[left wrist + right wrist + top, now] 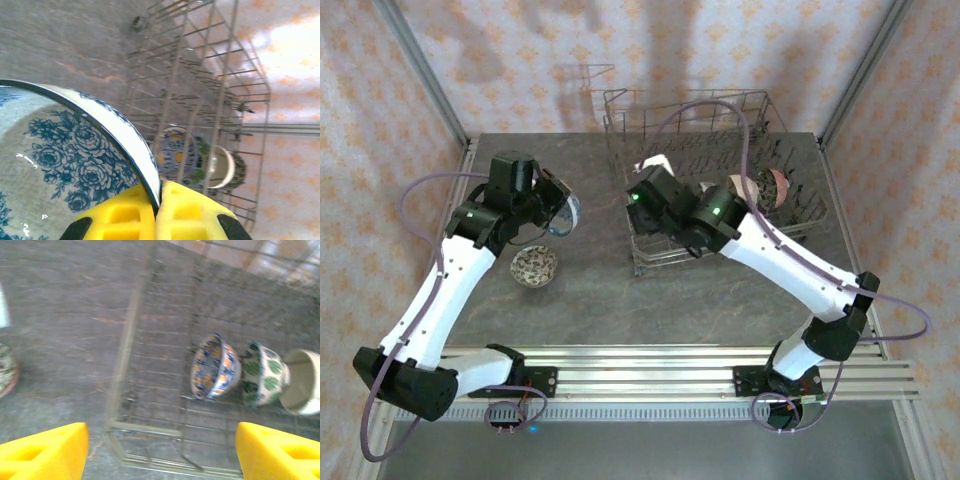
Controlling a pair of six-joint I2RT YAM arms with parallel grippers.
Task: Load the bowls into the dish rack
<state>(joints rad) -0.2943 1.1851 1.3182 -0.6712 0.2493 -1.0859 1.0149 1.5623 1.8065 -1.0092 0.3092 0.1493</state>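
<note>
Top view bright, soft shadows on back wall (pixel 720 50) — right wrist view motion-blurred.

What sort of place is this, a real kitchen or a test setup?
Probably a robot test cell dressed as a kitchen: patterned wall panels held in metal frame posts, an aluminium rail along the table edge, and a wire dish rack.

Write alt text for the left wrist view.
The left gripper, its yellow jaws shut, pinches the rim of a white ceramic bowl painted with blue roses. Beyond, on the grey tabletop, stands the grey wire dish rack with small patterned bowls on edge inside.
</note>
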